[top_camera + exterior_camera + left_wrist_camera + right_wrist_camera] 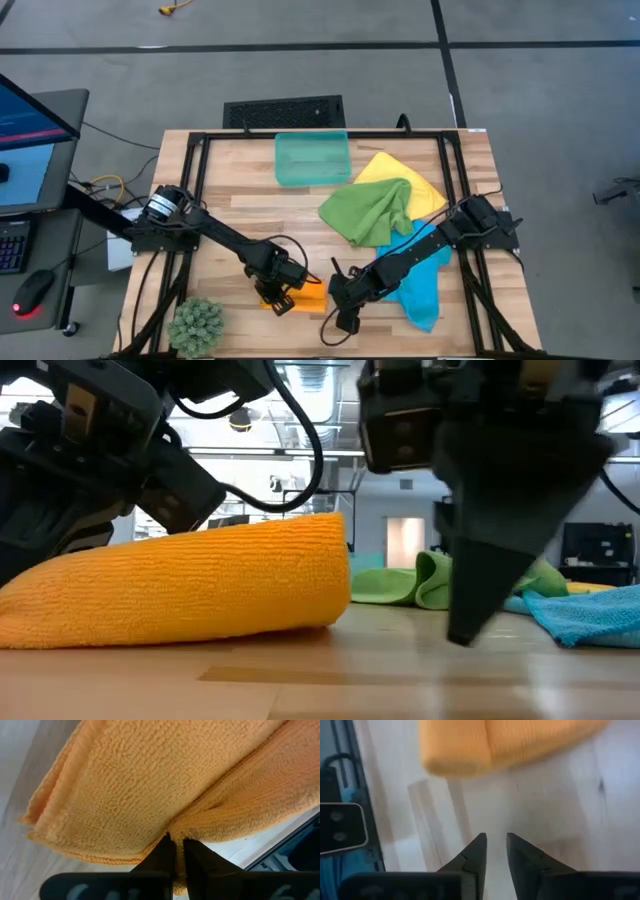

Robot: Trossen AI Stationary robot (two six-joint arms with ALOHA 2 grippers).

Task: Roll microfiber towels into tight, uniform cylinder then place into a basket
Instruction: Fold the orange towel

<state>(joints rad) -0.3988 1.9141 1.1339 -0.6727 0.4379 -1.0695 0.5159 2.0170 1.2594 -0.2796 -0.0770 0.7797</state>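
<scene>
My left claw (pixel 283 292) is pinching the rolled orange towel (pixel 303 293), well apart from the bare basket (pixel 312 158); my right claw (pixel 338 318) is hovering nearly closed, holding nothing.

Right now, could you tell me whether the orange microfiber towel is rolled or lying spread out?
Rolled: the orange microfiber towel lies on the table as a thick cylinder, the left gripper pinching its edge.
</scene>
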